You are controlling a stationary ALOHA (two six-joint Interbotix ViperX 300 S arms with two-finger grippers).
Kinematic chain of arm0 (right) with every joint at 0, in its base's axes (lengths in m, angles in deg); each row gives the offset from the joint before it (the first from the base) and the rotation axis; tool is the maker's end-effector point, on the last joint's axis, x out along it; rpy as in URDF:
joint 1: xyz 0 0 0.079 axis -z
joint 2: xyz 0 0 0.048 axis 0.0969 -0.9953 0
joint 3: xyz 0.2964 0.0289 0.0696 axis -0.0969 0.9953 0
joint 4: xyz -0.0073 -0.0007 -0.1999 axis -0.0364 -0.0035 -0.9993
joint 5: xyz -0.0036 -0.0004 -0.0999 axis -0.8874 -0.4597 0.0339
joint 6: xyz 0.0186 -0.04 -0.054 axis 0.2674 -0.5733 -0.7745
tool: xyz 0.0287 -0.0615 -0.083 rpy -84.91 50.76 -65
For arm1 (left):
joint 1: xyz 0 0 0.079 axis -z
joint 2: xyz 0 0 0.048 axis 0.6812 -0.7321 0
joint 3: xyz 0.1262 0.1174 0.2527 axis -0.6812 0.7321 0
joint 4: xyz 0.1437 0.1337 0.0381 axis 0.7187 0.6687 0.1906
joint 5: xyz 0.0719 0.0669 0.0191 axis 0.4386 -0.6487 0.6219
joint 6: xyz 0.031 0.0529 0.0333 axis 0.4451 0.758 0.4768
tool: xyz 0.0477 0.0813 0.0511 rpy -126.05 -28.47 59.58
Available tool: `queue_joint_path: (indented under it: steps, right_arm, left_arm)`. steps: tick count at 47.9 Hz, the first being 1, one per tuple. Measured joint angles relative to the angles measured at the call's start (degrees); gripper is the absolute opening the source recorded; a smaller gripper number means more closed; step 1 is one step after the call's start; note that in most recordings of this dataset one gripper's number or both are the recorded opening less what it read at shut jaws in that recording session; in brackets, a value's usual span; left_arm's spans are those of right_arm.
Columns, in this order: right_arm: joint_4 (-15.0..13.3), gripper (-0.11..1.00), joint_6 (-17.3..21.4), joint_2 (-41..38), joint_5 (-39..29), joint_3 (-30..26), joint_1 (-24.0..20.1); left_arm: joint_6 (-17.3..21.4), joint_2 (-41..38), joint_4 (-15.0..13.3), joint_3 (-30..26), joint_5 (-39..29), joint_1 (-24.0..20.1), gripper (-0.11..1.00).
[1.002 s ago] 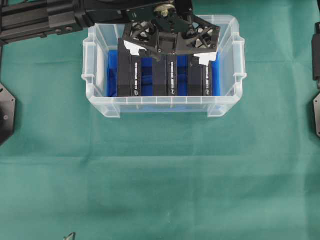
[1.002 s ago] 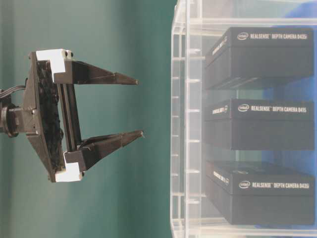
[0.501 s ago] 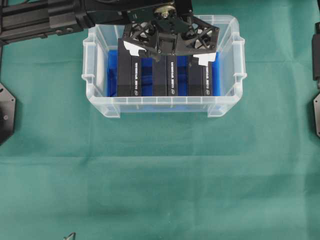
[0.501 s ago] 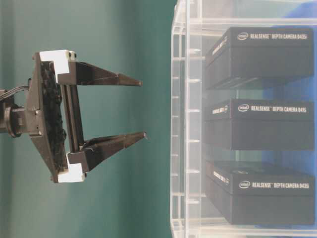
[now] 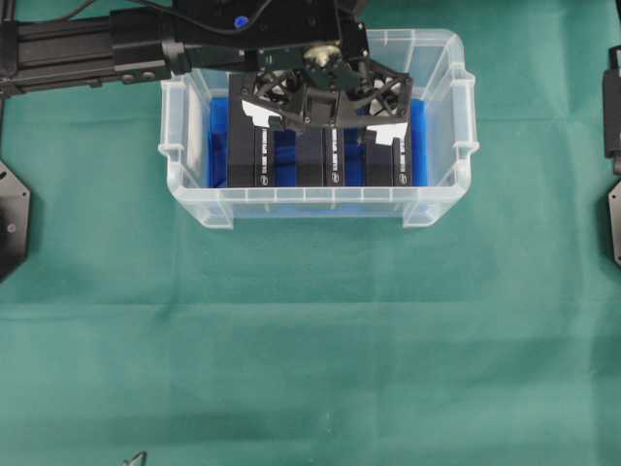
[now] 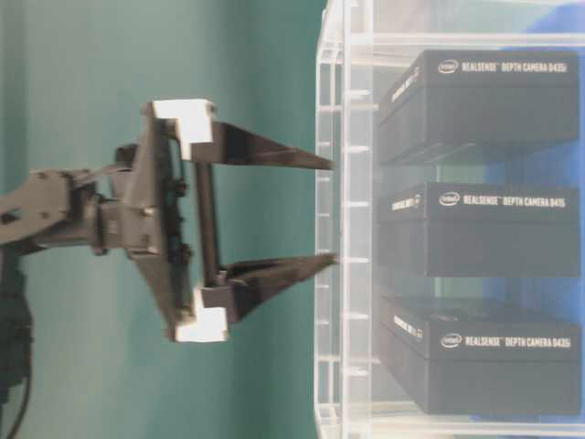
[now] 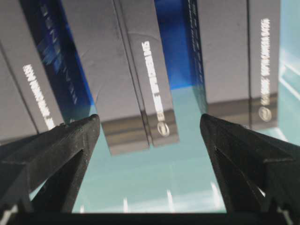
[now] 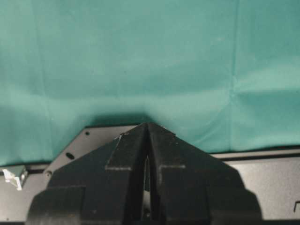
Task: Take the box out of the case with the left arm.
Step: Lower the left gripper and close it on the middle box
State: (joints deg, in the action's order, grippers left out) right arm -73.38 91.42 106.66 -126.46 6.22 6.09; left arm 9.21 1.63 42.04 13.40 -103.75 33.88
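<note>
The middle RealSense camera box [image 7: 140,79] sits between the left gripper's [image 5: 324,124] wide-open, empty fingers [image 7: 61,150]. Neighbouring boxes crowd close — a fingertip could land on one, though the gaps are hard to judge.

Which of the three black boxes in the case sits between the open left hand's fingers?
The middle box: it lies between the left hand's fingers, its neighbours outside them.

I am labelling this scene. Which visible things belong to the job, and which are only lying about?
Job:
- case
- middle box
- left gripper, open

Not needed:
- two other boxes
- right gripper, shut
- green cloth
</note>
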Motion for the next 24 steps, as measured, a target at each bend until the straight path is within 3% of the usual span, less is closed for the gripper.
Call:
queue_joint_path:
  steps: [24]
  right_arm:
    - [0.09,0.02,0.09,0.18,0.53,0.26,0.00]
  left_arm:
    - [-3.78,0.09,1.41,9.49,9.40,-0.70,0.89]
